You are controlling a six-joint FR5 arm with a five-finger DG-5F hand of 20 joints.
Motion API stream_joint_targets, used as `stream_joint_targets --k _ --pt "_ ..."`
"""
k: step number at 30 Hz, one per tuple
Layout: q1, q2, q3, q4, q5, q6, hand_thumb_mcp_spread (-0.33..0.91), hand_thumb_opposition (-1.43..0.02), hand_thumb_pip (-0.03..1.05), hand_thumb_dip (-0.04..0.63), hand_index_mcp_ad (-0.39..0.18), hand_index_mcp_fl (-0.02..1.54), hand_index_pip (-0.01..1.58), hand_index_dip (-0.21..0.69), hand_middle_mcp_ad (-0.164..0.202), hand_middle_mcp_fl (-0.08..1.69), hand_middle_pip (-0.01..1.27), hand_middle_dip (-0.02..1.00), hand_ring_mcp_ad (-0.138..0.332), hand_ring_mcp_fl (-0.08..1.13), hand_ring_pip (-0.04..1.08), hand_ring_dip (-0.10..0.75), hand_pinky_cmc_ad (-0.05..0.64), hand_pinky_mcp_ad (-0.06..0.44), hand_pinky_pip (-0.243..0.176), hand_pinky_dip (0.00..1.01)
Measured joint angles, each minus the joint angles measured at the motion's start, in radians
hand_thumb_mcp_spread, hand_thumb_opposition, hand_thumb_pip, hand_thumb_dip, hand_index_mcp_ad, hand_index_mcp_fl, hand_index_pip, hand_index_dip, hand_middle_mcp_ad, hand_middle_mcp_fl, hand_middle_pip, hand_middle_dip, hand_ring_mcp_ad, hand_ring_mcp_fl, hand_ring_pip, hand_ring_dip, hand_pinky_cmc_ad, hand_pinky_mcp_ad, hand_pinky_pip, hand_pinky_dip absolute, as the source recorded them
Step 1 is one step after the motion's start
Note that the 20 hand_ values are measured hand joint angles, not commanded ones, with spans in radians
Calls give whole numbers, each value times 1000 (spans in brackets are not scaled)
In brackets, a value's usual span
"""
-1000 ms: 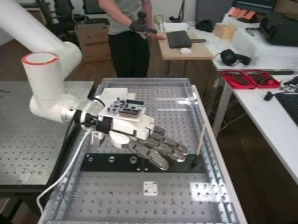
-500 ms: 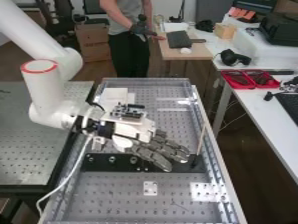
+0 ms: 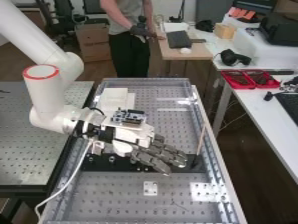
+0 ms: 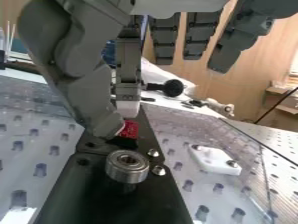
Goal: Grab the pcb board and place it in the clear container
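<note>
High view: hand (image 3: 159, 154) above the black strip (image 3: 94, 162), fingers pointing toward the right and near side.
Hand state: open; fingers largely straight, thumb (image 4: 70, 75) bent down beside the red board; contact between them cannot be told.
Red board (image 4: 130, 129): one, small, in the wrist view, next to the thumb's tip and just past a bearing, partly hidden.
Bearings (image 4: 128, 166): three, round metal, on the strip.
Bench top (image 3: 120, 195): perforated; strip laid across it from left to right.
White plate (image 3: 150, 188): one, on the near side of the strip.
Rod (image 3: 201, 138): one, thin, slightly tilted, in a dark base at the strip's right end.
White box (image 3: 114, 97): one, far left part of the bench top.
Red trays (image 3: 249, 79): on the white table at the right.
</note>
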Motion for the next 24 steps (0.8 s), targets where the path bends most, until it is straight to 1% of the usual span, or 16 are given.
stream_joint_targets --k 1,4,5,13,14,20,24 --pt "0 -1 -1 6 5 0 419 -874 778 253 -51 21 1557 51 98 5 138 124 122 5 75 0 333 154 -91 438" --pt "-1 -3 -1 13 12 4 424 -874 778 253 -51 21 1557 54 98 2 138 124 126 5 75 0 333 145 -91 438" --pt "-2 -4 1 13 12 4 433 -874 778 253 -47 21 1559 63 84 5 138 126 122 5 75 5 333 145 -91 438" --pt "-8 -9 17 -7 3 3 429 -874 782 253 -51 38 1559 80 82 5 138 138 126 2 66 9 333 145 -91 422" --pt "-9 -9 18 -8 2 2 447 -874 784 253 -51 54 1559 80 82 2 138 138 126 2 66 9 333 145 -91 421" --pt "-16 -8 21 -15 -7 -10 449 -874 784 253 -51 136 1559 93 82 24 138 138 127 2 66 9 333 145 -91 408" --pt "-17 -9 24 -19 -9 -14 449 -874 784 253 -51 152 1557 96 82 24 138 140 126 2 66 9 333 150 -91 408"
